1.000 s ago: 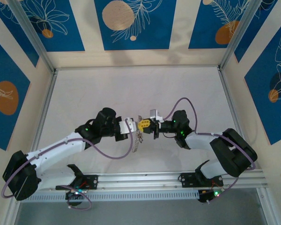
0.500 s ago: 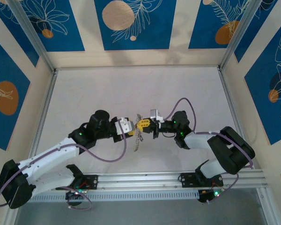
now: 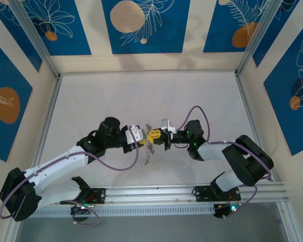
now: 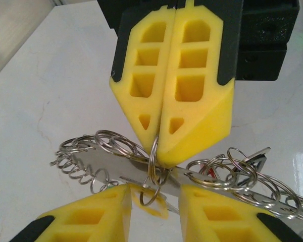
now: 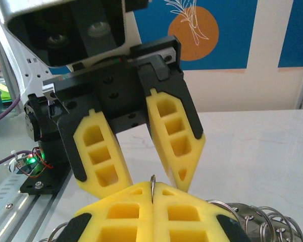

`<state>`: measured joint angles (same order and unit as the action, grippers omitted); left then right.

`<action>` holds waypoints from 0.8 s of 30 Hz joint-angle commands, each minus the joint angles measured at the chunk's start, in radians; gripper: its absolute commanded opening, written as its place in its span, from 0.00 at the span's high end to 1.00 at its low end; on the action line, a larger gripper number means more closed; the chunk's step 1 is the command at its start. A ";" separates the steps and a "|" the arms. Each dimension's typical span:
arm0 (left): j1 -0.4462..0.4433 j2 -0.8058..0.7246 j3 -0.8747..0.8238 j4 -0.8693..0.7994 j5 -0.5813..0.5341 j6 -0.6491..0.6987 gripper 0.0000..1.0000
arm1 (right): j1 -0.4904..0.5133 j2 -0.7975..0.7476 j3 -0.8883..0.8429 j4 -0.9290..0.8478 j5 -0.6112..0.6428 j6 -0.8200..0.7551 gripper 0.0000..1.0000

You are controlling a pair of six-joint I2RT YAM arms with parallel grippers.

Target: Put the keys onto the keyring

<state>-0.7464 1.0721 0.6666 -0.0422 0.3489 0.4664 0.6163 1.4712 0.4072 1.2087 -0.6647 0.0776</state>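
Tools (image 3: pixel 142 142) (image 3: pixel 154 135) two, pinched keyring (image 4: pixel 153 151) one

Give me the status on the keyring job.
Done: right gripper is shut on a ring of the bundle. In hand: left gripper, open, straddles the small ring below. Left: threading keys; a red bit among the rings may be one.

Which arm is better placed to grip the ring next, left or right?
Left. The left fingers are open, straddling the ring that hangs from the right fingers, which are shut on it and so occupied.
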 commanded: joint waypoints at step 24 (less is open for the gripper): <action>0.015 0.012 0.074 -0.092 0.028 0.068 0.71 | 0.021 0.011 0.005 -0.001 -0.024 -0.088 1.00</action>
<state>-0.7395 1.1072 0.7025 -0.0925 0.3676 0.4961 0.6292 1.4788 0.4072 1.1965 -0.6815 0.0231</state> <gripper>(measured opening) 0.280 0.055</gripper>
